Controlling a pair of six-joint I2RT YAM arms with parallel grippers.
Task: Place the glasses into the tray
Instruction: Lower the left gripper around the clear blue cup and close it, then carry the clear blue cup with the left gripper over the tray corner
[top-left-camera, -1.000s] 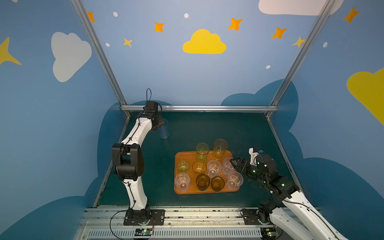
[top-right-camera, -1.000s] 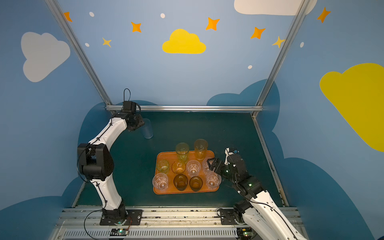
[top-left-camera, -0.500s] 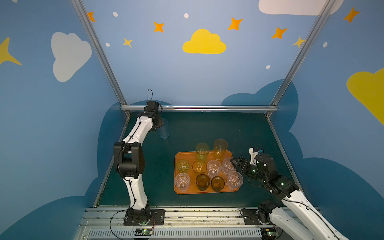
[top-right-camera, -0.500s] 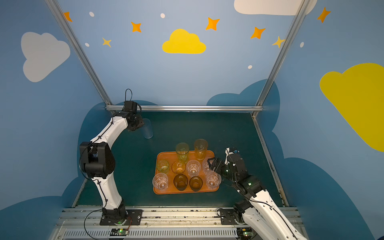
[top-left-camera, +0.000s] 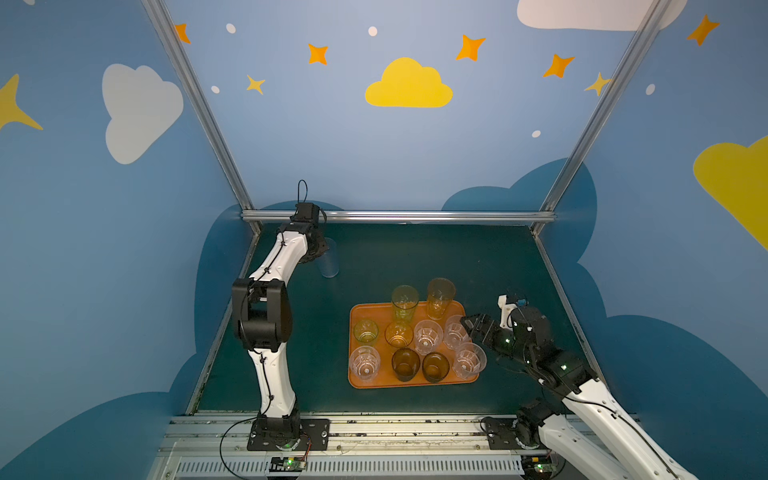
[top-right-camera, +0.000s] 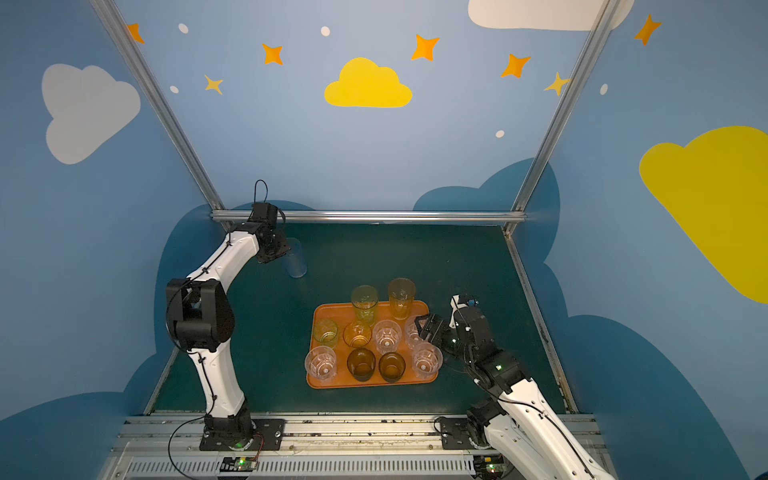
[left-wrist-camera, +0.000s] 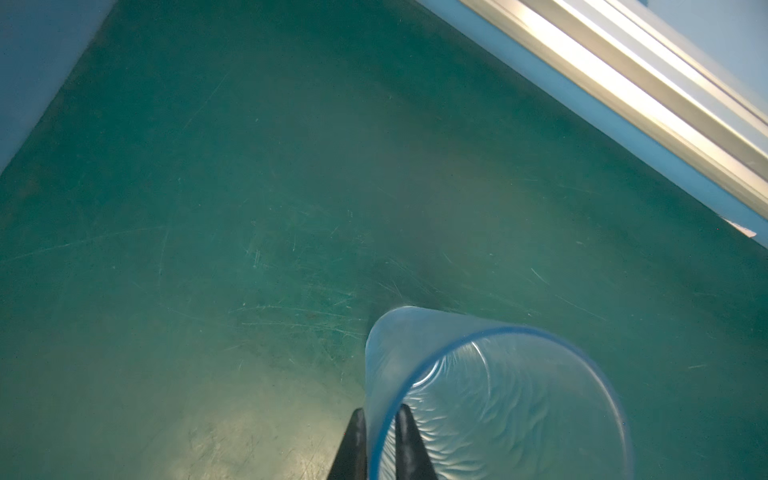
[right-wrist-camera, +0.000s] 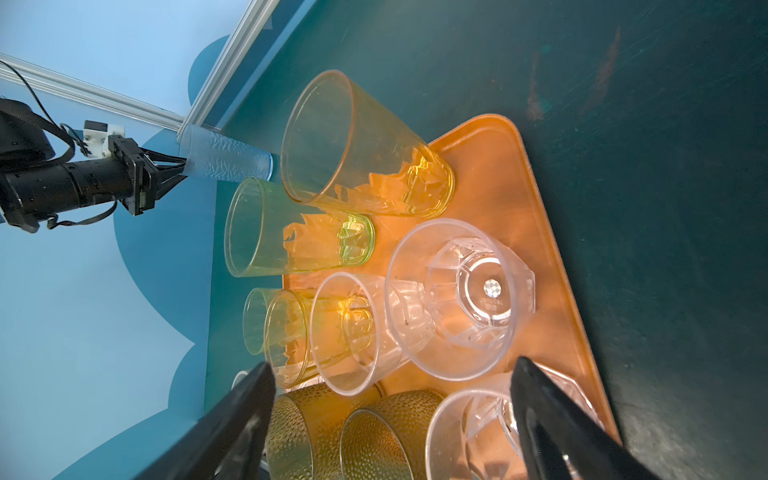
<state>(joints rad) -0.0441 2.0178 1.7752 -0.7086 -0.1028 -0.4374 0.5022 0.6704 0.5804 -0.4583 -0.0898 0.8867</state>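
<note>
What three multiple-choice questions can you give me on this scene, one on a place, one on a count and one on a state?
1. Where is the pale blue glass relative to the tray?
A. on it
B. away from it, toward the table's far left corner
C. touching its near rim

2. How many glasses stand on the tray?
A. eight
B. ten
C. twelve

3. How is the right gripper?
A. open
B. shut on the tray's rim
C. shut on the pale blue glass

B: it stands alone on the green table, its wall pinched by the left gripper.
B: both top views show ten on the tray.
A: the right wrist view shows its fingers wide apart.
</note>
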